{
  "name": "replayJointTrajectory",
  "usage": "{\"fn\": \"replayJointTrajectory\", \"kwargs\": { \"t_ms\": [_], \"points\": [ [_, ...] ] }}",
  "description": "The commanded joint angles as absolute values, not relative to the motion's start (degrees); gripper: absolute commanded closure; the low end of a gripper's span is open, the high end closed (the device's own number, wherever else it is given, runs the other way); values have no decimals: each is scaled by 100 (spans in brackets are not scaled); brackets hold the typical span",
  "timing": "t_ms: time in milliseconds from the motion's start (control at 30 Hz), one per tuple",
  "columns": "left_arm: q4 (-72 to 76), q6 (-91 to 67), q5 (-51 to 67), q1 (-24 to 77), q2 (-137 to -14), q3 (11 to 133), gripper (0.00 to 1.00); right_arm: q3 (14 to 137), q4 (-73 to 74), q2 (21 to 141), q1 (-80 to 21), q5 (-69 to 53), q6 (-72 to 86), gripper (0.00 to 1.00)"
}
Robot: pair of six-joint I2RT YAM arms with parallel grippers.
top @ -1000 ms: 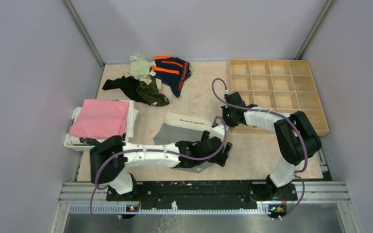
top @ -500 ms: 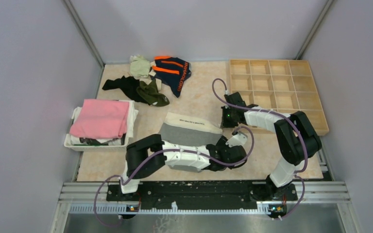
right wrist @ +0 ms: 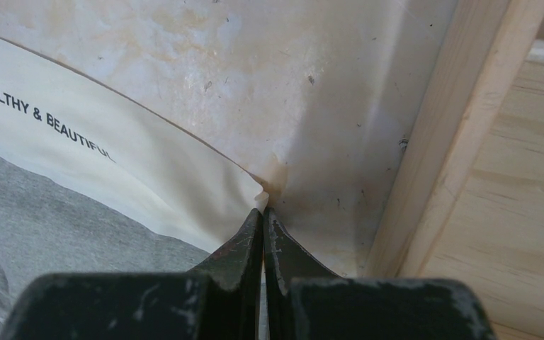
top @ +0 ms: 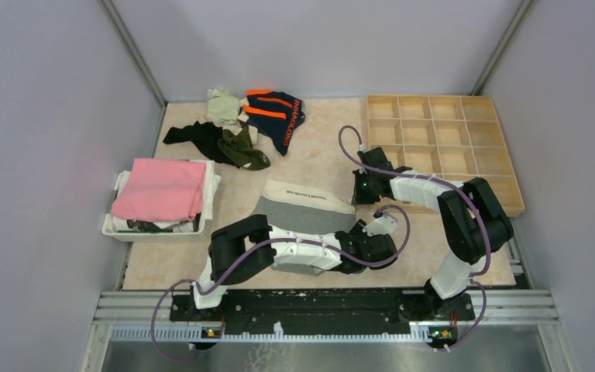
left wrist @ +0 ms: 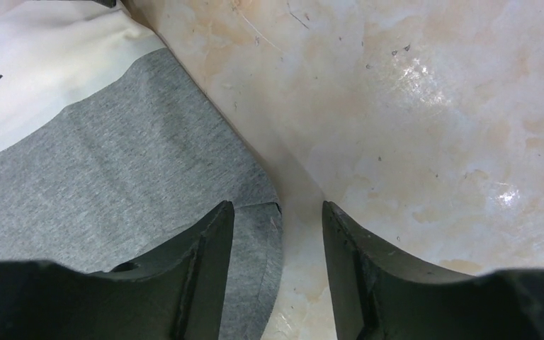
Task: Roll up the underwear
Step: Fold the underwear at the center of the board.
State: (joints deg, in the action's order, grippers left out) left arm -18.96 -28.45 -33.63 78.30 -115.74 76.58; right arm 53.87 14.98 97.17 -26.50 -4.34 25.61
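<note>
Now: one grey brief point(top: 298, 213), white lettered waistband, flat on worktop point(top: 318, 155); my right hand point(right wrist: 263, 212) pinches its corner, left hand point(left wrist: 277, 207) spread.

We find briefs point(top: 302, 209) midway on the table point(top: 318, 155), a pile point(top: 240, 128) behind them, a basket point(top: 153, 233) holding a cloth point(top: 161, 188) at left, a tray point(top: 453, 136) at right rear.

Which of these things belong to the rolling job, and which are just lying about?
Job: grey briefs, navy-and-orange pair, olive pair, black pair, pale green piece (probably).
Lying about: pink cloth, white basket, wooden divider tray.
</note>
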Motion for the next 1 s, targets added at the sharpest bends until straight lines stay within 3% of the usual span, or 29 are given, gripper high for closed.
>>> {"fn": "replayJointTrajectory", "kwargs": {
  "t_ms": [0, 267, 467, 600, 767, 967],
  "points": [
    [-1977, -2751, -3463, 7840, -11689, 7823, 47, 5277, 1656, 9581, -2622, -404, 2456, 100],
    [-2190, -2889, -3507, 7840, -11768, 7762, 54, 5320, 1750, 9512, -2617, -309, 2403, 100],
    [-2177, -2892, -3480, 7840, -11886, 7786, 65, 5342, 1740, 9511, -2619, -325, 2398, 100],
    [-2102, -2845, -3518, 7840, -11915, 7724, 76, 5336, 1783, 9485, -2618, -325, 2360, 100],
    [-2044, -2821, -3623, 7840, -11882, 7564, 99, 5349, 1784, 9328, -2619, -413, 2330, 100],
    [-1881, -2798, -3487, 7840, -11422, 7339, 100, 5520, 1967, 8827, -2618, -374, 2275, 100]
  ]
}}
